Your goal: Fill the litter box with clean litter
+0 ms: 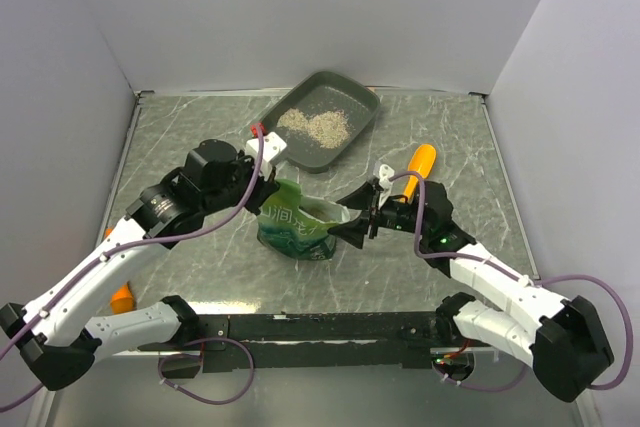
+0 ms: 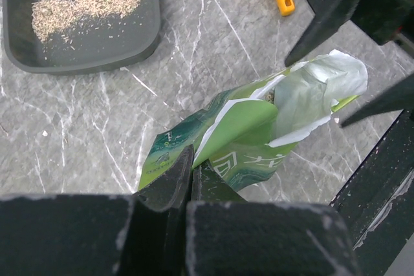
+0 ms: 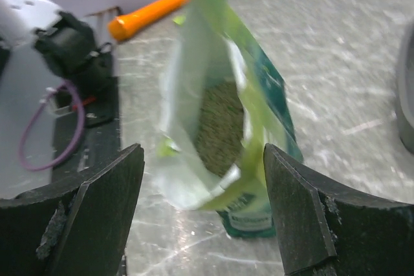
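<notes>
Little clean litter is in the litter box yet. Left gripper pinches the green bag; right gripper, wide open and empty, should clamp it next.

In the left wrist view, the picture's top and left edges cut off the litter box. In the right wrist view, the green bag is blurred.

Overhead and close wrist views likely share bag.
</notes>
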Motion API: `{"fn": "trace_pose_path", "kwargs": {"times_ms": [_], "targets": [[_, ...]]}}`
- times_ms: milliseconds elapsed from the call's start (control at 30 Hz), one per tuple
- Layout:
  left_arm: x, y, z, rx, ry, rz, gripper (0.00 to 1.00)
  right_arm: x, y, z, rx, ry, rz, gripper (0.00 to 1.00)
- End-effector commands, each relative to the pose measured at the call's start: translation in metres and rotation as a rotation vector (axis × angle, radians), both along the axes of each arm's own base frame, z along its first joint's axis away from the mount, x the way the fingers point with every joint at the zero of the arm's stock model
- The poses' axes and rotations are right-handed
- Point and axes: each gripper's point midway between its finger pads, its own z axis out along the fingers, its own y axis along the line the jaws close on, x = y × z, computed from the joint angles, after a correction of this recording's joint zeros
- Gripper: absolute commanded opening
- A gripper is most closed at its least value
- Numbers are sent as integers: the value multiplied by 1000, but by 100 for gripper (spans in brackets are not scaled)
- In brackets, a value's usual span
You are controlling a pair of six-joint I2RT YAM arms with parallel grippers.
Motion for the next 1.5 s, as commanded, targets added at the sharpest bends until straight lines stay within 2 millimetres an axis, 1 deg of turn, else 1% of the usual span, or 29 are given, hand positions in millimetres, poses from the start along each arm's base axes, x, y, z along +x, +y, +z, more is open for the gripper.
{"fn": "trace_pose_path", "kwargs": {"times_ms": [0, 33, 67, 133, 200, 267, 433, 500, 533, 633, 767, 900, 1033, 1100, 1133, 1200, 1233, 1267, 1300, 1333, 1367, 1400, 1433, 1467], "targets": [[9, 6, 58, -116, -132, 47, 1, 22, -2, 13, 51, -118, -107, 81], [8, 7, 58, -117, -133, 48, 1, 23, -3, 8, 50, -117, -119, 81], [9, 8, 57, -116, -132, 51, 1, 27, -5, 8, 53, -124, -142, 81], [7, 10, 55, -114, -130, 49, 1, 25, -6, 7, 54, -137, -136, 81], [7, 10, 53, -114, -131, 49, 1, 23, -2, 4, 50, -128, -110, 81], [6, 11, 53, -114, -130, 49, 1, 20, 1, 4, 55, -121, -79, 81], [8, 11, 51, -103, -122, 49, 1, 8, 10, 17, 128, -122, 9, 81], [9, 12, 51, -101, -123, 56, 1, 4, 13, 17, 132, -109, 43, 81], [9, 12, 50, -98, -124, 55, 1, 2, 14, 21, 139, -116, 64, 80], [10, 12, 50, -100, -120, 57, 1, -1, 17, 21, 149, -112, 90, 80], [10, 11, 49, -102, -116, 55, 1, -1, 21, 21, 156, -94, 112, 77], [11, 10, 48, -102, -112, 53, 1, 3, 23, 17, 163, -89, 96, 73], [11, 10, 49, -103, -111, 50, 1, 6, 24, 19, 176, -94, 82, 65], [10, 9, 48, -105, -107, 43, 1, 8, 24, 20, 179, -92, 78, 55], [10, 8, 48, -106, -107, 42, 1, 9, 24, 20, 181, -91, 72, 41], [9, 8, 48, -106, -107, 37, 1, 13, 25, 19, 177, -85, 60, 24], [9, 8, 48, -106, -107, 35, 1, 13, 25, 19, 173, -81, 58, 8], [8, 8, 47, -105, -105, 29, 1, 15, 26, 17, 167, -81, 58, 1], [6, 9, 49, -113, -113, 23, 1, 16, 26, 17, 163, -78, 58, 0], [4, 9, 51, -118, -119, 18, 5, 16, 27, 13, 152, -63, 55, 0], [2, 9, 50, -111, -127, 5, 12, 16, 26, 13, 149, -62, 56, 0], [-1, 13, 54, -118, -145, 7, 23, 16, 25, 11, 149, -56, 52, 0], [-1, 17, 54, -119, -155, 22, 44, 18, 24, 9, 144, -50, 33, 0], [-1, 20, 45, -103, -153, 30, 49, 18, 22, 11, 146, -58, 24, 0]]}}
